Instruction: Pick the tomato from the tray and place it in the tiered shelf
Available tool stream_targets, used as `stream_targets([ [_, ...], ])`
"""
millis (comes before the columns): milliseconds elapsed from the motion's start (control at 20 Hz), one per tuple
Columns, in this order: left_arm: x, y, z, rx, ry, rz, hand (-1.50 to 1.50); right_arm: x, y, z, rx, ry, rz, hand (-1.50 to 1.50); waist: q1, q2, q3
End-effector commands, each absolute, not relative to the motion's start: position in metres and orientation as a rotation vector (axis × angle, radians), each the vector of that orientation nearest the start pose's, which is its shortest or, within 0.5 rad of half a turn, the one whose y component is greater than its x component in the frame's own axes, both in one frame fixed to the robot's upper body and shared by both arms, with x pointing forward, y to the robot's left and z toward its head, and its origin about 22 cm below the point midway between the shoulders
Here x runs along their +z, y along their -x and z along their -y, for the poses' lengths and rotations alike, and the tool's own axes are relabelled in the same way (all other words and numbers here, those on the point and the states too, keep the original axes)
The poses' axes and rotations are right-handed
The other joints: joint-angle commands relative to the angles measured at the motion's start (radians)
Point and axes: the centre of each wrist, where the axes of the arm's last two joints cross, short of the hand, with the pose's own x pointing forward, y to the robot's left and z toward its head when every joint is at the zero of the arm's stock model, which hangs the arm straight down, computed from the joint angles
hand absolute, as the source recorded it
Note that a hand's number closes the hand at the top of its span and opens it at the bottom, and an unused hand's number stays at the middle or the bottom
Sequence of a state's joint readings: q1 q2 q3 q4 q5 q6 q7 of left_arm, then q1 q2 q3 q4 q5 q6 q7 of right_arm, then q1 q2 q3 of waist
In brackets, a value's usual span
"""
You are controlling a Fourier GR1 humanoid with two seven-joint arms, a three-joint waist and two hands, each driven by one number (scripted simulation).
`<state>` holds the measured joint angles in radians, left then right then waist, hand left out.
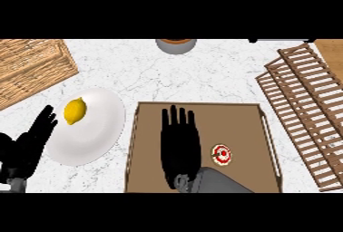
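A small red tomato (222, 154) lies on the brown tray (237, 118), right of the tray's middle. My right hand (180, 145) is stretched flat over the tray, fingers straight and pointing away from me, just left of the tomato and apart from it. The wooden slatted tiered shelf (307, 108) stands along the right side of the counter, beside the tray. My left hand (30, 142) rests open at the lower left, fingers up, next to a white plate.
A white plate (94, 131) with a yellow lemon (75, 110) sits left of the tray. A wicker basket (30, 63) fills the upper left corner. A grey bowl (176, 45) stands at the far edge.
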<state>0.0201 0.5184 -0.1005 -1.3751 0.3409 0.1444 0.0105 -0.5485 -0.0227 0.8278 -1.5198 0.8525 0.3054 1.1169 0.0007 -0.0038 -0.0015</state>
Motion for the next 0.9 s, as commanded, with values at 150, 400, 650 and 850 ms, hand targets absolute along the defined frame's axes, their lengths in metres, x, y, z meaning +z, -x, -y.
stream_targets([
  [150,-0.002,-0.243,-0.352,-0.035,-0.262,1.325,0.0,0.091,-0.261,0.019,1.346,1.06,0.817,-1.5,-0.006,0.003,0.001],
  [400,0.012,-0.236,-0.35,-0.034,-0.268,1.325,0.0,0.076,-0.255,0.013,1.339,1.068,0.817,-1.5,0.006,0.002,0.002],
  [650,0.0,-0.23,-0.346,-0.041,-0.246,1.326,0.0,0.053,-0.262,0.032,1.354,1.064,0.832,-1.5,0.003,0.003,0.002],
  [850,-0.002,-0.246,-0.364,-0.032,-0.244,1.328,0.0,0.024,-0.257,0.037,1.376,1.052,0.856,-1.5,-0.001,0.004,0.001],
])
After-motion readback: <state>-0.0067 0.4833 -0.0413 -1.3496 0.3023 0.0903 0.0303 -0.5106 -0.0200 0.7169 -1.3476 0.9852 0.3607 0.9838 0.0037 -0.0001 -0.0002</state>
